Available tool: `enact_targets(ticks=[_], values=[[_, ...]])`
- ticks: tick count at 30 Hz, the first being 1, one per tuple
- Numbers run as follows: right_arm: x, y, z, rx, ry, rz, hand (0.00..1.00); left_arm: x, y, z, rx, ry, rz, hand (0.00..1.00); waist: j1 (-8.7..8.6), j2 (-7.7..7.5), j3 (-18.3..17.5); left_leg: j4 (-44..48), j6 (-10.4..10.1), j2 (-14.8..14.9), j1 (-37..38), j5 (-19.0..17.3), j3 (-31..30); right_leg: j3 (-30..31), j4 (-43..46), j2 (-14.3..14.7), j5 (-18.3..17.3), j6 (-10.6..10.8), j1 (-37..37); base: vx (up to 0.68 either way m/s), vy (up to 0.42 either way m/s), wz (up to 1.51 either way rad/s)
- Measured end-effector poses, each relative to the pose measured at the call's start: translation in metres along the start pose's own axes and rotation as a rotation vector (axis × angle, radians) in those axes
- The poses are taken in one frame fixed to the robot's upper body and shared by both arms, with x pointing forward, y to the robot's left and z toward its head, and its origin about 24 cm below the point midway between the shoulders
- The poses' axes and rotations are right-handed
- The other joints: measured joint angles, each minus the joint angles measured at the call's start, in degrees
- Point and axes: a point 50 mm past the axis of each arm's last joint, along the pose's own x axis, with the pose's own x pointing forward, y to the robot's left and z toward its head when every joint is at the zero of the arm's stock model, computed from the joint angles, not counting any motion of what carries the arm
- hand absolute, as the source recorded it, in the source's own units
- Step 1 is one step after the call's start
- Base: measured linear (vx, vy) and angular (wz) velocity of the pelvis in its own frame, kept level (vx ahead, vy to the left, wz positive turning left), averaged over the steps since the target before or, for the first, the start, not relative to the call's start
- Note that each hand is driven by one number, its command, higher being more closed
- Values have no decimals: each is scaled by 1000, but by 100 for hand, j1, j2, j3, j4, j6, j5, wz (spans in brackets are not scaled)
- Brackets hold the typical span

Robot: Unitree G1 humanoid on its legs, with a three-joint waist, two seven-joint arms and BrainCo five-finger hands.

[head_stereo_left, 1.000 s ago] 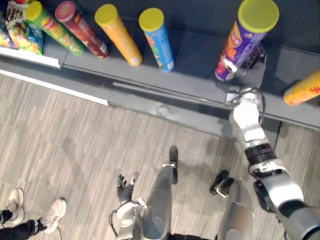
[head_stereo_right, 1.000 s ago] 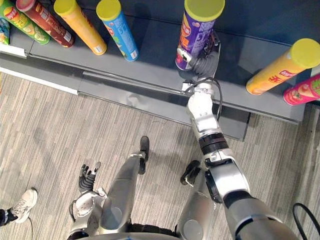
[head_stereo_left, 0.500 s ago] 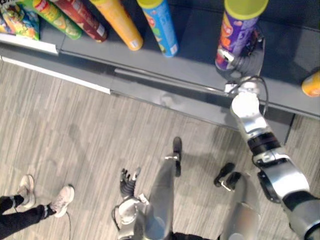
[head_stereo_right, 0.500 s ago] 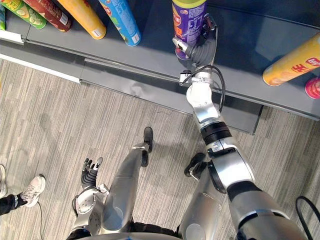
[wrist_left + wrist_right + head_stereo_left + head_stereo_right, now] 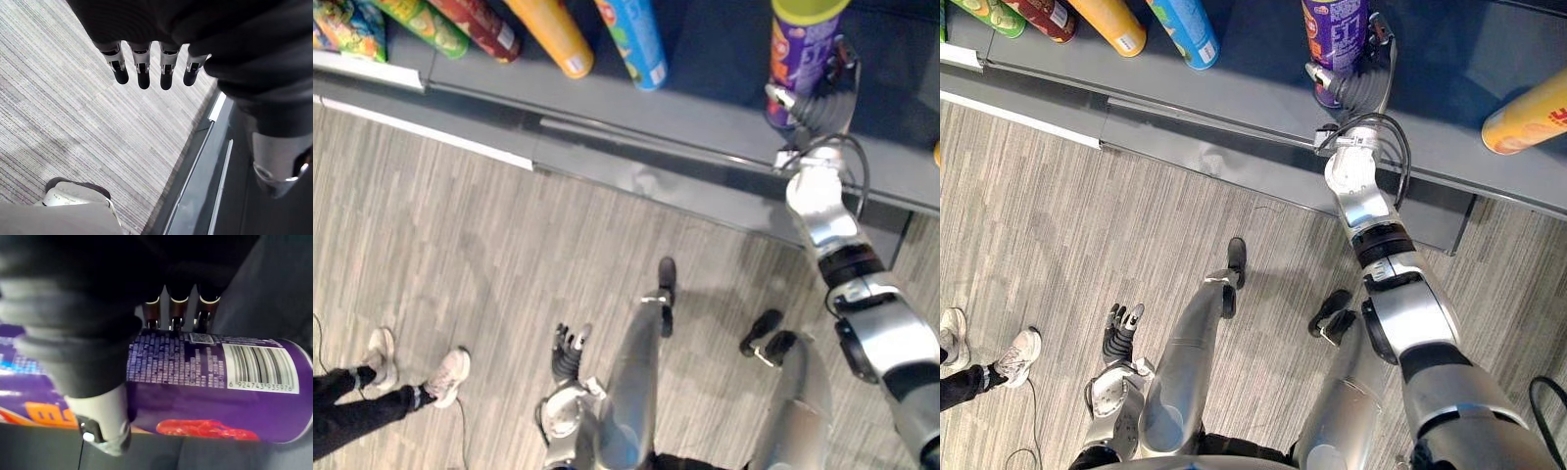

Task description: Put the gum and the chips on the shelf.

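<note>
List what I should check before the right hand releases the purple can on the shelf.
1. Right hand curled round the purple chips can: ok.
2. Can over the shelf, behind its front edge: ok.
3. Can's base resting flat on the shelf: cannot tell, the hand hides it.
4. Free room beside it: the blue can and the orange can on its right stand apart from it: ok.
5. Left hand open, holding nothing, low near the floor: ok.

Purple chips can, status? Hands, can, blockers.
Right hand shut on purple chips can. Can upright, base on shelf. Left hand open, low at side. Blue can and orange can stand clear.
</note>
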Motion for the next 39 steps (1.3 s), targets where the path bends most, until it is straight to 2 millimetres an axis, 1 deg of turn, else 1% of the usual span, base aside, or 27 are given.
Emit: enact_targets(ticks=[2, 10, 11, 14, 16, 22, 24, 26, 29, 31, 32, 33, 34, 35, 36, 37, 38, 39], values=[[3, -2, 3, -12, -26, 6, 100, 0, 0, 0, -10, 3, 1, 0, 11, 16, 4, 14, 1, 8, -47, -1, 0, 5, 24, 3, 2, -5, -57, 21, -54, 0], [2, -3, 1, -15, -33, 16, 100, 0, 1, -1, -16, -3, 0, 0, 12, 32, 3, 58, -2, 33, -48, -33, 9, 28, 51, 16, -15, 2, -73, 14, -61, -2], [2, -3, 1, -14, -33, 16, 0, 0, 1, -1, -16, -3, 0, 0, 12, 32, 3, 58, -2, 33, -48, -33, 10, 28, 50, 16, -16, 3, -73, 8, -51, 0], [0, -1, -4, -31, -16, 44, 0, -1, 0, -1, -16, -4, -6, 0, 16, 32, 3, 55, -2, 38, -48, -33, 12, 29, 40, 24, -14, 1, -71, 10, -49, -1], [-7, 1, -12, -54, 11, 81, 0, -1, -1, -1, -14, -5, -12, 0, 20, 32, 3, 50, -2, 41, -46, -33, 12, 30, 35, 29, -4, -16, -69, 19, -58, -1], [-17, -1, -25, -68, 60, 94, 0, -1, -1, -2, -9, -1, 1, 0, 17, 33, 3, 43, 24, 54, 71, -22, 44, 69, 24, 43, -2, -18, 15, 21, -69, -3], [-24, -1, -34, -75, 98, 105, 0, -2, -1, -3, -5, 4, 1, 0, 6, 48, -7, 26, 26, 71, 188, -33, 58, 74, -22, 72, 1, -16, 138, 10, -67, -7], [-35, 2, -44, -65, 141, 129, 0, -2, -1, -5, -3, 13, 1, 0, -4, 51, -9, -70, 15, 119, 421, -49, 147, 106, -154, 140, 15, 8, 325, 10, -73, -18], [-49, 6, -52, -50, 187, 150, 0, -3, -1, -8, 6, 27, -4, 0, -47, 49, -14, -204, 7, 162, 667, -50, 202, 146, -309, 215, 58, 44, 519, 9, -67, -17], [-69, 8, -66, -47, 251, 171, 0, -4, -1, -11, 12, 42, -9, 0, -107, 13, -30, -354, -10, 194, 909, -32, 266, 135, -487, 280, 106, 64, 747, 36, -80, -11], [-71, 9, -67, -45, 256, 172, 0, -4, -1, -11, 13, 43, -9, 0, -115, 9, -32, -363, -15, 198, 928, -27, 279, 133, -501, 286, 113, 63, 765, 49, -57, -14], [-83, 13, -72, -30, 293, 179, 0, -4, 3, -14, 25, 58, -4, 0, -187, -41, -56, -480, -25, 221, 1122, 22, 329, 130, -645, 329, 159, 79, 931, 64, -58, -17], [-93, 12, -78, -17, 331, 176, 0, -4, 4, -16, 34, 73, -5, 0, -197, -64, -67, -571, -35, 242, 1300, 34, 350, 142, -765, 375, 196, 87, 1089, 71, -59, -19], [-99, 11, -82, -8, 354, 170, 0, -4, 5, -17, 39, 81, -8, 0, -201, -85, -78, -636, -41, 247, 1394, 38, 366, 138, -836, 393, 226, 71, 1179, 64, -45, -16], [-111, 7, -90, 13, 404, 151, 0, -4, 8, -19, 50, 95, -11, 0, -213, -149, -114, -767, -46, 249, 1589, 65, 433, 134, -958, 418, 260, 89, 1343, 96, -43, -12], [-123, 5, -97, 30, 452, 140, 0, -4, 11, -21, 60, 112, -12, 0, -271, -240, -172, -932, -50, 253, 1765, 106, 477, 127, -1105, 459, 307, 107, 1496, 94, -40, -10], [-131, 4, -100, 40, 477, 141, 0, -5, 14, -23, 73, 126, -14, 0, -312, -288, -217, -1030, -59, 255, 1849, 131, 482, 103, -1202, 480, 333, 114, 1582, 120, -44, -9], [-145, 3, -106, 53, 522, 147, 0, -5, 18, -26, 91, 158, -27, 0, -350, -382, -284, -1235, -70, 257, 2070, 178, 505, 85, -1391, 529, 382, 138, 1775, 103, -34, -15]])
